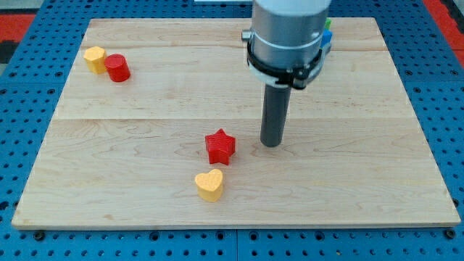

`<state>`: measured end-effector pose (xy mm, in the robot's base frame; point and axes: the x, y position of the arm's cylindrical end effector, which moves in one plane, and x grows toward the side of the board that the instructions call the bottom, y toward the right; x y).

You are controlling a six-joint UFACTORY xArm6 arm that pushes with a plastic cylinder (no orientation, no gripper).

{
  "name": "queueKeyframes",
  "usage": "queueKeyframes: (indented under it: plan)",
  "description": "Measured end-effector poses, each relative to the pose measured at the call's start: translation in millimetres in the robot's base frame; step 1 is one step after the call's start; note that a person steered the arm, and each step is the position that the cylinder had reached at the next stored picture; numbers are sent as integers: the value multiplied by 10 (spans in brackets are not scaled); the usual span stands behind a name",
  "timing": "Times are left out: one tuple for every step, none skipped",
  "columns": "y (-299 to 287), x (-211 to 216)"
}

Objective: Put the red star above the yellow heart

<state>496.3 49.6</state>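
Observation:
The red star [220, 146] lies on the wooden board [130, 167] a little below the middle. The yellow heart [209, 185] lies just below it and slightly to the left, a small gap apart. My tip [271, 143] rests on the board to the right of the red star, about a block's width away, at roughly the star's height. The rod rises from it to the arm's grey body at the view's top.
A yellow hexagon-like block [94, 59] and a red cylinder [117, 67] sit side by side at the top left. Green and blue blocks [328, 35] peek out behind the arm at the top, mostly hidden. Blue pegboard surrounds the board.

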Motion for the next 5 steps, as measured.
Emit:
queueKeyframes:
  plan:
    - [-325, 159]
    - [-443, 169]
    - [-492, 28]
    - [-236, -185]
    - [-282, -848]
